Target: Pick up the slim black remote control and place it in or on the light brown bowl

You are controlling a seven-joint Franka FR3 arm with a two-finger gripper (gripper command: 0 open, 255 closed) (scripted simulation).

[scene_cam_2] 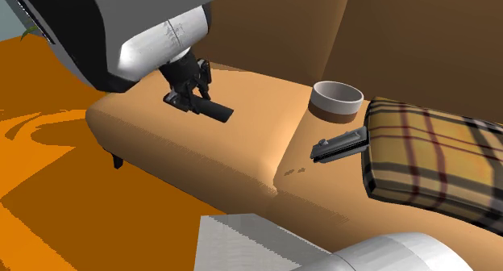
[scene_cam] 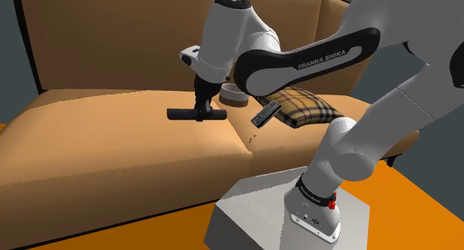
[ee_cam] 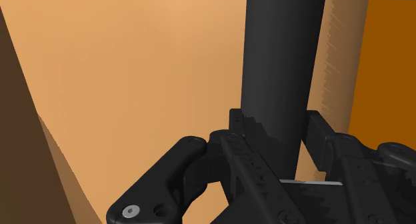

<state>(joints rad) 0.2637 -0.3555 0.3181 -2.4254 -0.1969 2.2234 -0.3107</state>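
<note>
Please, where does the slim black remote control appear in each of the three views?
Shoulder view: remote left of centre, in the hand, over the tan sofa seat.
Second exterior view: remote at upper left, under the arm.
Wrist view: remote is the dark bar rising from the hand.
Shared landmark: the tan sofa seat.

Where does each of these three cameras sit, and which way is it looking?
Shoulder view: beside and behind the stand, looking down over the tan sofa; the white arm reaches up and left.
Second exterior view: close above the stand, facing the sofa's back; arm parts show at top left and bottom right.
Wrist view: on the hand, looking along the fingers, which clasp the black remote above the seat.
Shared: both outside views show the held remote, the bowl and a plaid cushion.
</note>
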